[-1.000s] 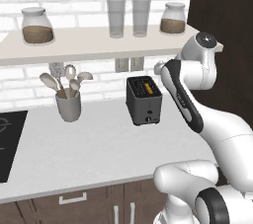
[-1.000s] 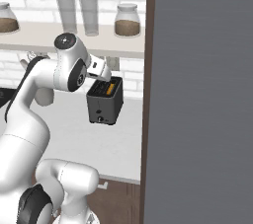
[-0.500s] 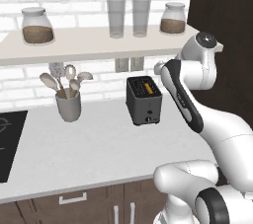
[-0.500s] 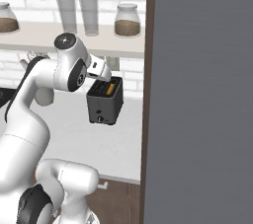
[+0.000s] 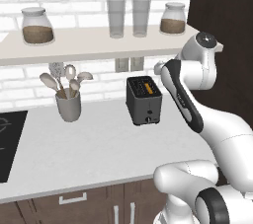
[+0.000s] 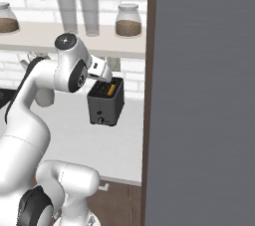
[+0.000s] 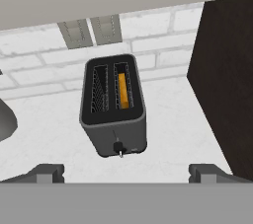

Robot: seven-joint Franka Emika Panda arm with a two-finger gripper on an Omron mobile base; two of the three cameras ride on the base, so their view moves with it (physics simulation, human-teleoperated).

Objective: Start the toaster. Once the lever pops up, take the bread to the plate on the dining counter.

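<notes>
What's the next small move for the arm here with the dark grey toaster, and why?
Probably hold the open gripper still and wait for the small dark lever on the dark grey boxy toaster to pop up. The thin orange-yellow bread slice already sits in one slot, the gripper hangs above the toaster touching nothing, and the lever looks already pressed down.

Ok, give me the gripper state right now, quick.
Gripper: open, fingers spread wide, holding nothing, hovering above the toaster.
</notes>
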